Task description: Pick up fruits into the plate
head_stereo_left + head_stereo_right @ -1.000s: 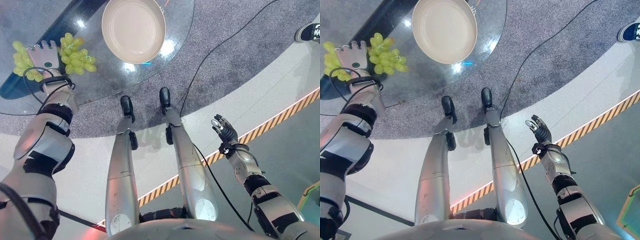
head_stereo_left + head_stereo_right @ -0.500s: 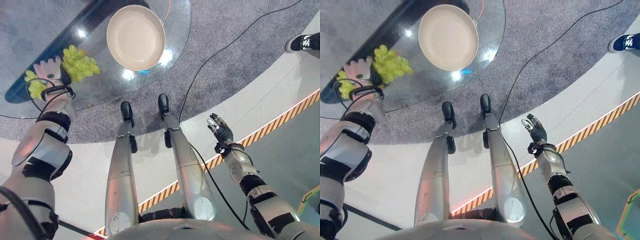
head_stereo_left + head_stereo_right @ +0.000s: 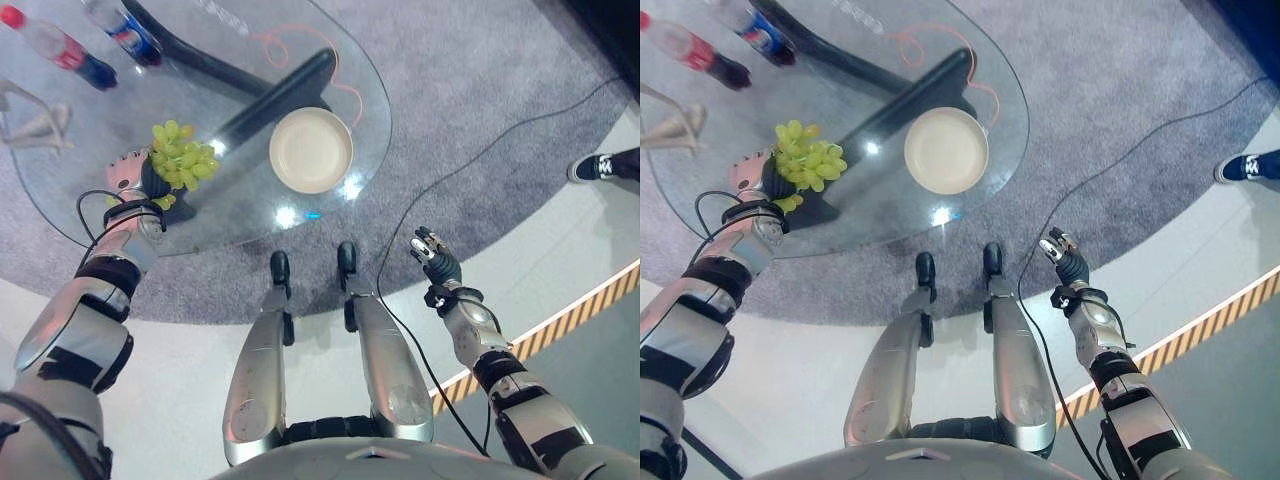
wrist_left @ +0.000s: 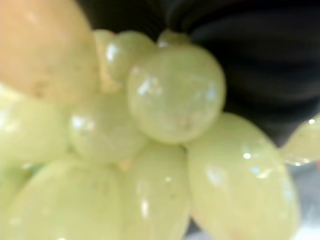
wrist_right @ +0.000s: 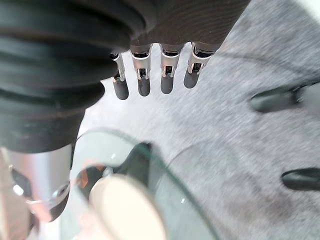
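One grape bunch (image 3: 182,163) clasped in my left hand (image 3: 128,176); one plate (image 3: 311,150); two bottles (image 3: 62,46); right hand (image 3: 433,262) relaxed, empty.

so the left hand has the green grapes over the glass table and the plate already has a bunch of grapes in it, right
Not quite. The left hand does have the green grapes over the glass table, with grapes pressed close in the left wrist view, but the plate is bare. Both eye views show nothing in it.
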Robot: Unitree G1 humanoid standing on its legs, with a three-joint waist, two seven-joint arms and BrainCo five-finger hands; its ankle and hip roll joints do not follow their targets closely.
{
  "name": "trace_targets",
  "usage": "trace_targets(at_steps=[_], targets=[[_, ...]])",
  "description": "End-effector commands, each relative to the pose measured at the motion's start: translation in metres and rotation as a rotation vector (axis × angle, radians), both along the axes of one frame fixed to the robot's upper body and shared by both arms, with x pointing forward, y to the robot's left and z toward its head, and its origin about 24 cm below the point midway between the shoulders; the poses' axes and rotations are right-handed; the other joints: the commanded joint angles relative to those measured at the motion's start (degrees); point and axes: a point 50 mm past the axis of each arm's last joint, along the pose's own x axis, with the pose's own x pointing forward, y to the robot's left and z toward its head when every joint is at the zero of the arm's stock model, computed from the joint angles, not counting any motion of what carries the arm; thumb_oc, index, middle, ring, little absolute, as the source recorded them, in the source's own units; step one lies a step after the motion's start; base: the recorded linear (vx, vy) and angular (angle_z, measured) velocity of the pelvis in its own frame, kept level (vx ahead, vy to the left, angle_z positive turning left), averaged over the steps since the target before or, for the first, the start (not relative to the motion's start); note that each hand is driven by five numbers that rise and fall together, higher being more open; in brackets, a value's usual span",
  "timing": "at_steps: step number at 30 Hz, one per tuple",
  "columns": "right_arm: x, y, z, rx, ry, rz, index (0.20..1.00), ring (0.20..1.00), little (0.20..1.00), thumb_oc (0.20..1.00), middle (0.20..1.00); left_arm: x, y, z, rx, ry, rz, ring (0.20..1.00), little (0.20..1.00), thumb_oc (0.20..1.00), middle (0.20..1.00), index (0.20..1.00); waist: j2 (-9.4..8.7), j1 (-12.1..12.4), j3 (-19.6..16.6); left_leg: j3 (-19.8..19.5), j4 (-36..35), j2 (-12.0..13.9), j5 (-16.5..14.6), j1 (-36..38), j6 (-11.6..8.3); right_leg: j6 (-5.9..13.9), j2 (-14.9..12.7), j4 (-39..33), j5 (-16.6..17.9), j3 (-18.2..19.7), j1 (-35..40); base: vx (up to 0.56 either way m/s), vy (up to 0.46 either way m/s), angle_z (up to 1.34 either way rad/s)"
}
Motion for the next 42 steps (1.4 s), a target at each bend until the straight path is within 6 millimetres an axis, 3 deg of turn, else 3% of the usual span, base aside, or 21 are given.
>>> trace_targets(at_steps=[1, 6, 10, 17, 20, 31, 35, 36, 42], targets=[[-0.016, -0.027, 0.004, -0.046, -0.032, -0.048, 1.0, 1.0, 1.0, 1.0, 1.0, -0.007, 0.005, -0.001, -0.13, -0.028, -0.04, 0.2, 0.2, 0.2, 0.2, 0.2, 4.66, -0.15, -4.55, -0.06, 0.53, -1.69, -7.22, 3.29, 0.23, 2.43, -0.09, 3.03, -5.07, -1.79, 0.48, 0.08, -0.035, 0.07], [-0.021, -0.025, 0.009, -0.111, -0.045, 0.02, 1.0, 1.0, 1.0, 1.0, 1.0, -0.019, -0.013, -0.01, -0.302, 0.047, -0.248, 0.2, 0.2, 0.2, 0.2, 0.2, 4.85, 0.51, -9.11, 0.15, -0.23, -1.97, -8.52, 8.86, 0.17, 2.28, -1.2, -0.04, -5.61, -2.66, 7.91, 0.1, -0.07, 0.08], [-0.032, -0.013, 0.013, -0.182, -0.072, 0.166, 1.0, 1.0, 1.0, 1.0, 1.0, -0.04, -0.019, -0.021, -0.47, 0.134, -0.4, 0.2, 0.2, 0.2, 0.2, 0.2, 4.41, 1.01, -13.49, -0.52, -1.47, -2.08, -9.33, 13.77, 0.54, 2.33, -1.19, -2.37, -6.15, -2.66, 13.93, 0.17, -0.113, 0.04], [-0.043, -0.001, 0.023, -0.198, -0.086, 0.41, 1.0, 1.0, 1.0, 1.0, 1.0, -0.063, -0.049, -0.022, -0.724, 0.329, -0.741, 0.2, 0.2, 0.2, 0.2, 0.2, 3.36, 1.7, -19.91, -0.58, -2.76, -1.6, -10.29, 19.77, 1.0, 2.11, -0.76, -5.24, -6.5, -2.87, 21.08, 0.15, -0.11, 0.07], [-0.039, 0.014, 0.043, -0.156, -0.134, 0.584, 1.0, 1.0, 1.0, 1.0, 1.0, -0.07, -0.072, -0.018, -0.855, 0.494, -0.943, 0.2, 0.2, 0.2, 0.2, 0.2, 2.74, 2.01, -22.7, -0.21, -4.39, -1.14, -10.69, 23.4, 1.08, 2.18, -0.28, -6.69, -6.78, -2.57, 24.79, 0.1, -0.119, 0.0], [-0.044, 0.06, 0.067, -0.006, -0.128, 0.99, 1.0, 1.0, 1.0, 1.0, 1.0, -0.085, -0.128, -0.012, -1.067, 0.744, -1.36, 0.2, 0.2, 0.2, 0.2, 0.2, 1.72, 2.5, -25.98, 1.2, -6.15, -0.49, -11.72, 28.21, 1.31, 2.32, 0.31, -9.15, -6.78, -1.6, 29.75, 0.03, -0.07, -0.02], [-0.051, 0.079, 0.067, 0.096, -0.114, 1.085, 1.0, 1.0, 1.0, 1.0, 1.0, -0.093, -0.145, -0.011, -1.103, 0.794, -1.457, 0.2, 0.2, 0.2, 0.2, 0.2, 1.65, 2.7, -26.42, 1.57, -6.37, -0.42, -11.88, 28.84, 1.4, 2.33, 0.33, -9.83, -6.61, -1.38, 30.52, 0.0, -0.041, -0.01], [-0.058, 0.097, 0.066, 0.181, -0.101, 1.156, 1.0, 1.0, 1.0, 1.0, 1.0, -0.097, -0.157, -0.012, -1.121, 0.822, -1.513, 0.2, 0.2, 0.2, 0.2, 0.2, 1.65, 2.84, -26.69, 1.75, -6.56, -0.41, -12.05, 29.28, 1.49, 2.36, 0.32, -10.37, -6.46, -1.32, 31.03, 0.01, -0.04, -0.02], [-0.069, 0.119, 0.064, 0.279, -0.071, 1.244, 1.0, 1.0, 1.0, 1.0, 1.0, -0.102, -0.171, -0.012, -1.164, 0.855, -1.582, 0.2, 0.2, 0.2, 0.2, 0.2, 1.64, 3.08, -26.96, 1.75, -6.59, -0.53, -12.16, 29.51, 1.65, 2.29, 0.25, -10.89, -6.26, -1.15, 31.47, 0.0, -0.006, 0.0]])
